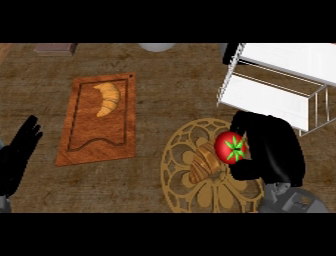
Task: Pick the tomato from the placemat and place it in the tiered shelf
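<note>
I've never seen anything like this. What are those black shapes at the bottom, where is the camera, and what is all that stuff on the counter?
The camera sits in a humanoid robot's head, looking steeply down at a brown counter. The black shapes are its hands. The left hand rests open near the left edge, fingers up. The right hand is curled round a red tomato, above a round golden placemat that also carries a pastry. A wooden cutting board holds a croissant. The white wire thing at upper right is a tiered shelf, where the tomato should go.
</note>
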`<state>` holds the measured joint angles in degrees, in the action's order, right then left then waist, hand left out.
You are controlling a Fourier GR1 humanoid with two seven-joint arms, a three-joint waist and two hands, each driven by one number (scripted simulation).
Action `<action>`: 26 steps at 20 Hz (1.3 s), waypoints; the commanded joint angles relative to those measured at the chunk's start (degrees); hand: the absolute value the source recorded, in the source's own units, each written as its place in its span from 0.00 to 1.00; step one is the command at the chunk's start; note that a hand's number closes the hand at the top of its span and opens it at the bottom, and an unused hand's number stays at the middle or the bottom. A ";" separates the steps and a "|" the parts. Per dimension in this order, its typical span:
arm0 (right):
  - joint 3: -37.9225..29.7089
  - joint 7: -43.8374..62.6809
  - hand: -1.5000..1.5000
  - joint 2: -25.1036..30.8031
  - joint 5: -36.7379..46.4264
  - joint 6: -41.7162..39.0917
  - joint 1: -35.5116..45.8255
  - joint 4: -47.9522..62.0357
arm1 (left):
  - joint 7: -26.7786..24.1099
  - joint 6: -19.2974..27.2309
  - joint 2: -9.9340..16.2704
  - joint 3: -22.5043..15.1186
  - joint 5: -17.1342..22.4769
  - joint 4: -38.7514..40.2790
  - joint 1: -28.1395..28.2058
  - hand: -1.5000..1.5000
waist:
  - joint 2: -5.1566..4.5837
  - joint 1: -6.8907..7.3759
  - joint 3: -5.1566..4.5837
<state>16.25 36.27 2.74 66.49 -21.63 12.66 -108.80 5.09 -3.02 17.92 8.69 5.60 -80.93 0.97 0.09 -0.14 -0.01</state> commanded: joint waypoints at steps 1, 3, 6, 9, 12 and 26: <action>-2.97 2.62 1.00 -2.48 -4.75 -3.28 -1.63 -10.28 | -0.26 0.94 -0.26 0.25 -1.08 0.11 -0.54 0.50 | 0.10 -0.38 0.01; -1.38 9.66 1.00 -2.65 -9.95 -4.52 0.78 -15.70 | 2.45 1.32 -0.48 -0.05 -0.82 0.14 -1.82 0.50 | 0.16 -0.43 0.00; -4.85 12.80 1.00 -2.70 -15.76 -5.67 0.72 -24.06 | 0.90 0.64 -1.22 -0.39 -0.66 -0.63 -0.12 0.50 | 0.18 -0.49 -0.01; -9.05 17.14 1.00 -2.72 -19.16 -9.32 3.10 -30.87 | 4.93 -0.54 -0.09 0.14 0.90 -5.50 1.88 0.50 | 0.32 -0.08 0.03; -10.13 23.08 1.00 -2.73 -19.14 -13.17 10.37 -32.70 | 1.42 -1.41 0.26 1.69 0.70 -0.50 -0.28 0.50 | 0.11 -0.05 -0.04; -29.59 23.06 1.00 8.60 -20.40 -22.59 37.01 -16.72 | -0.38 -1.66 -0.32 2.35 -0.51 0.08 0.34 0.50 | 0.16 -0.25 -0.07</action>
<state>-8.61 53.40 7.41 48.53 -37.48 44.48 -128.90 6.95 -4.39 18.04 10.54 5.21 -82.62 1.08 0.31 -0.32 -0.08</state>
